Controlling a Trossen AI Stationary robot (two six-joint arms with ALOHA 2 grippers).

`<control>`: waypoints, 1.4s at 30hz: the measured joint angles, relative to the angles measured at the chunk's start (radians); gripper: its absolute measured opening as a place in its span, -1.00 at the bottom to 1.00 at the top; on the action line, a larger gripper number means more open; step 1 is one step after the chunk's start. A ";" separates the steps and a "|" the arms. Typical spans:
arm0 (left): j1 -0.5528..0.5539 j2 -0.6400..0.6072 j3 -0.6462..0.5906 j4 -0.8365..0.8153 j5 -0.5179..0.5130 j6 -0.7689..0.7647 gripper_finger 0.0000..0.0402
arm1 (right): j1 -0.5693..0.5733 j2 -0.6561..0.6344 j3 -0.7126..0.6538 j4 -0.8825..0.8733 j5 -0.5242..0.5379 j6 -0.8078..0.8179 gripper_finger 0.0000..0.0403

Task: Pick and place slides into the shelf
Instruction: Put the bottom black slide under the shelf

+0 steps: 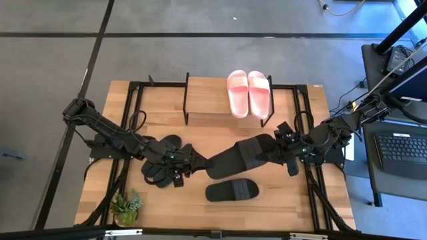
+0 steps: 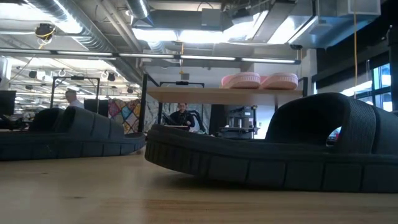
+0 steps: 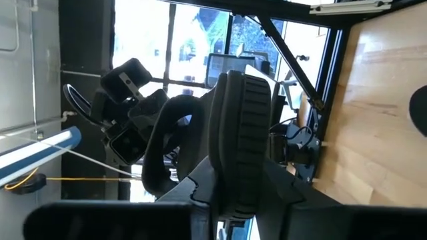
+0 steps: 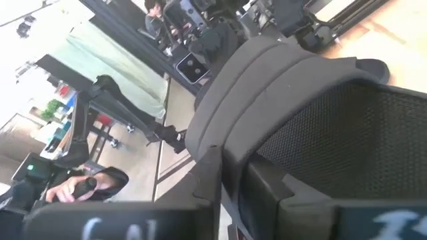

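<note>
A black slide (image 1: 241,157) lies slantwise between my two grippers at mid-table. My left gripper (image 1: 195,163) is shut on its left end and my right gripper (image 1: 283,148) is shut on its strap end. The shelf (image 1: 207,100) stands at the far side on thin black legs. The pale pink pair (image 1: 248,93) sits side by side on its wooden top, soles down. Another black slide (image 1: 231,191) rests sole-down near the near edge and fills the low view (image 2: 280,155). Two more black slides (image 1: 160,160) lie under my left arm. My left gripper (image 3: 240,200) pinches the sole's end (image 3: 243,160) across its thickness, coming level from the table's left, along the slide. One finger (image 3: 193,193) is on the footbed side and the other on the underside. The strap (image 3: 160,147) arches off the footbed farther on. My right gripper (image 4: 233,180) is shut on the slide's strap end (image 4: 267,120), coming from the table's right, along the slide. Its fingers (image 4: 207,173) close on the edge of the ribbed strap, one on each side of it.
A small potted plant (image 1: 127,207) stands at the near left corner. Black frame rails (image 1: 300,113) run along both sides of the tabletop. The shelf's left half (image 1: 200,93) is bare. People show in the room beyond the table.
</note>
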 joint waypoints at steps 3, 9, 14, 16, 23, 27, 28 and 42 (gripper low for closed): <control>0.000 0.000 0.000 0.002 -0.008 0.000 -0.72 | 0.000 0.000 0.000 -0.001 0.005 -0.009 -0.63; 0.000 0.000 0.000 0.002 -0.026 0.000 -0.74 | 0.000 0.000 0.000 -0.003 -0.002 -0.036 -0.44; 0.000 0.000 0.000 0.002 -0.030 0.000 -0.73 | 0.000 0.000 -0.001 -0.003 -0.017 -0.037 -0.14; 0.000 0.000 0.000 0.002 -0.033 -0.001 -0.74 | 0.000 -0.002 -0.001 -0.003 -0.017 -0.042 0.00; 0.003 0.000 0.000 0.005 -0.043 -0.021 -0.72 | 0.000 -0.029 -0.002 0.002 -0.020 -0.150 0.29; 0.003 -0.001 0.000 0.005 -0.061 -0.031 -0.74 | 0.000 -0.055 -0.002 -0.006 0.014 -0.222 0.31; 0.003 -0.001 0.000 0.005 -0.066 -0.032 -0.74 | 0.000 -0.062 -0.002 -0.011 0.027 -0.240 0.31; 0.056 -0.001 0.000 -0.065 -0.118 -0.162 -0.73 | 0.001 -0.155 -0.002 -0.173 0.163 -0.245 0.31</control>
